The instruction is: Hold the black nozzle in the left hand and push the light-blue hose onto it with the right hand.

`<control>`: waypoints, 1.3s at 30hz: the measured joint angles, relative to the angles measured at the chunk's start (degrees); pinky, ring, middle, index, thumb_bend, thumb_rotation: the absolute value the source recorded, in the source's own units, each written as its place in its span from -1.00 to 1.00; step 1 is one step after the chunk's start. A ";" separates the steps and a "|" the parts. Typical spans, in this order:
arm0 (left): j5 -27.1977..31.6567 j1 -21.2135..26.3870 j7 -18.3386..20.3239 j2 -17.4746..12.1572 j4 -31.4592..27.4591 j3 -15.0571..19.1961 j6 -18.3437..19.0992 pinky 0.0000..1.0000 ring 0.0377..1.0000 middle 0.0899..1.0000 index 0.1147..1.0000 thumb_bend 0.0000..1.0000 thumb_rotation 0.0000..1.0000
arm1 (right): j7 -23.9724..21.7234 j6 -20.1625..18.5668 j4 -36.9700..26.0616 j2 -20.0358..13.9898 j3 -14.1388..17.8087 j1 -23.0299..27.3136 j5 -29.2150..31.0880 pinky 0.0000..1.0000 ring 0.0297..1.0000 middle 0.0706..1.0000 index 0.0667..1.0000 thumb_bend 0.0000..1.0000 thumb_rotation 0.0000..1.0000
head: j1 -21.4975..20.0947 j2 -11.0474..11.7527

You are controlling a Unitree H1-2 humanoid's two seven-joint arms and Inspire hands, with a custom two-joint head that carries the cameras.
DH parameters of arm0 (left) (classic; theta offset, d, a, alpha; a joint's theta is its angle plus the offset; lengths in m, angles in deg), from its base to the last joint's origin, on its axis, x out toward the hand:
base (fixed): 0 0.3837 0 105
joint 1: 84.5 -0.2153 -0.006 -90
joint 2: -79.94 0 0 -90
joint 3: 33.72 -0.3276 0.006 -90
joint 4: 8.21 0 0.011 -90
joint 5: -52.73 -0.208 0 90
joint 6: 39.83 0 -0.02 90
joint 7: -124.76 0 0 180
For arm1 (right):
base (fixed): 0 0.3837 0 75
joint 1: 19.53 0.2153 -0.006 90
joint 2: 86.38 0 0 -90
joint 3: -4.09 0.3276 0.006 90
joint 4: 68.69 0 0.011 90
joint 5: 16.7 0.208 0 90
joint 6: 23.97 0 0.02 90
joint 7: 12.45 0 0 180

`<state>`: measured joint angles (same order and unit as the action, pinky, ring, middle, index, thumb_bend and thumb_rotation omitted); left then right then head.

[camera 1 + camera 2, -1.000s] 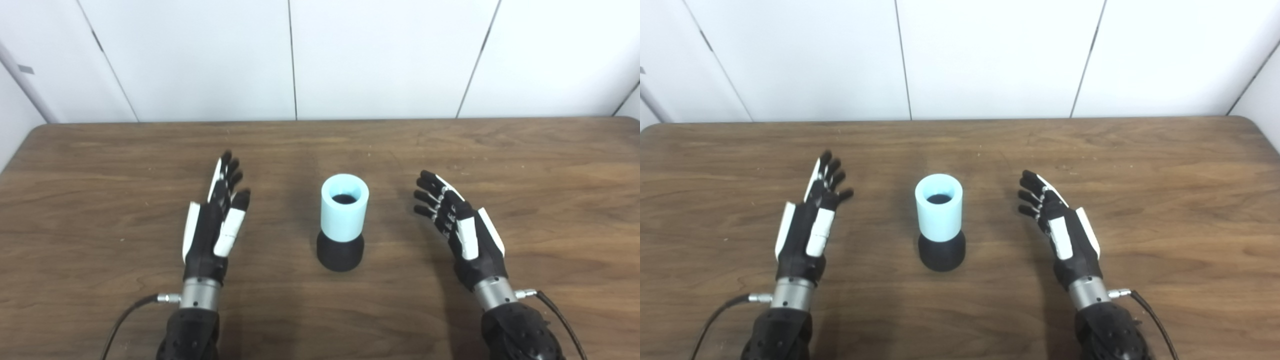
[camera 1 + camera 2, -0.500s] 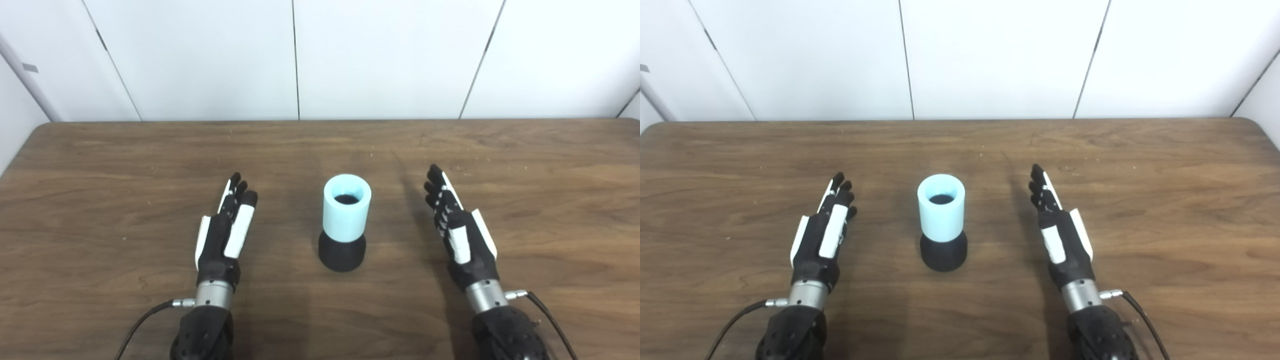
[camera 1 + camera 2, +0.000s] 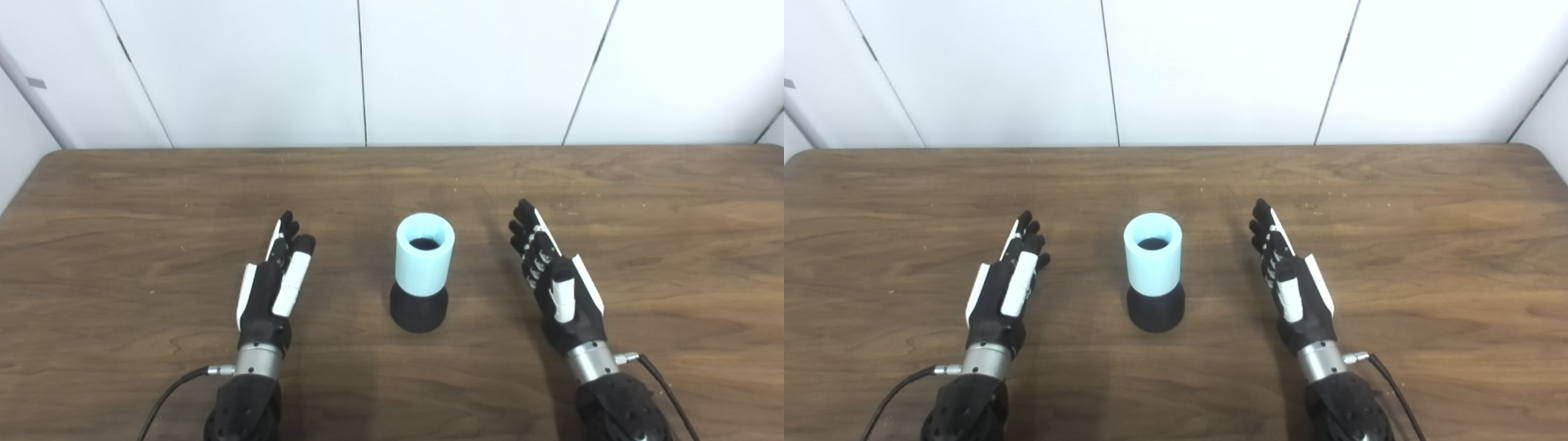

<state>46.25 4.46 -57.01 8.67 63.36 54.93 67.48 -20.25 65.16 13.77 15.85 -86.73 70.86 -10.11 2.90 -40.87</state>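
Observation:
A light-blue hose piece [image 3: 424, 254], a short open cylinder, stands upright on top of the black nozzle [image 3: 419, 311] at the middle of the wooden table [image 3: 122, 184]. The two are joined and rest on the table with nothing gripping them. My left hand [image 3: 274, 288] lies to the left of them, open, fingers stretched forward and close together, holding nothing. My right hand [image 3: 556, 282] is to their right, open as well, fingers pointing away from me, empty. Both hands stand well apart from the hose and nozzle.
The table runs wide to both sides and back to a white panelled wall [image 3: 478, 67]. Cables [image 3: 171, 392] trail from both wrists toward the front edge.
Since a second ago my left hand lowered a little and my right hand straightened its fingers. Over the last half second they have barely moved. The hose and nozzle stayed put.

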 measured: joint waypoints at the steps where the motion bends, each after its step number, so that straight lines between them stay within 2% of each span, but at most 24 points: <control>1: -0.01 0.00 0.02 -0.04 0.00 -0.06 0.00 0.92 0.97 1.00 0.95 0.91 0.74 | 0.05 -1.32 -0.58 0.18 0.11 -0.02 0.64 1.00 1.00 1.00 1.00 0.60 1.00 | -0.09 0.00; 6: 0.01 -0.03 0.14 -0.34 0.00 -0.14 -0.40 0.87 0.98 1.00 0.98 0.89 0.76 | 1.25 -5.29 -2.91 1.59 0.83 0.02 2.29 1.00 1.00 1.00 1.00 0.54 1.00 | 0.00 -0.09; 10: 0.02 -0.06 0.21 -0.61 0.06 -0.34 -1.34 0.87 1.00 1.00 1.00 0.82 0.83 | 1.51 -6.57 -3.51 1.82 0.84 0.00 2.28 1.00 1.00 1.00 1.00 0.53 1.00 | 0.09 -0.18; 14: -0.17 -0.08 0.20 -1.02 0.90 -0.80 -3.77 0.93 0.99 1.00 1.00 0.80 0.92 | 1.84 -6.70 -3.62 1.80 0.99 0.00 2.29 1.00 1.00 1.00 1.00 0.53 1.00 | 0.35 -0.18; 21: -0.83 -0.09 0.20 -1.89 2.93 -2.03 -6.84 1.00 0.98 1.00 1.00 0.82 0.97 | 2.16 -6.71 -3.62 1.79 1.27 0.01 2.29 1.00 1.00 1.00 1.00 0.53 1.00 | 0.18 -0.26; 39: -2.13 -0.06 0.24 -2.62 3.32 -3.19 -6.91 0.95 0.95 0.98 1.00 0.77 0.96 | 3.25 -6.71 -3.61 1.96 1.39 0.02 2.15 1.00 1.00 1.00 1.00 0.52 1.00 | 0.26 -0.44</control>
<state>44.13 4.40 -56.77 6.05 66.68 51.74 60.57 -17.00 58.45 10.15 17.81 -85.34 70.88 -7.96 3.16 -41.31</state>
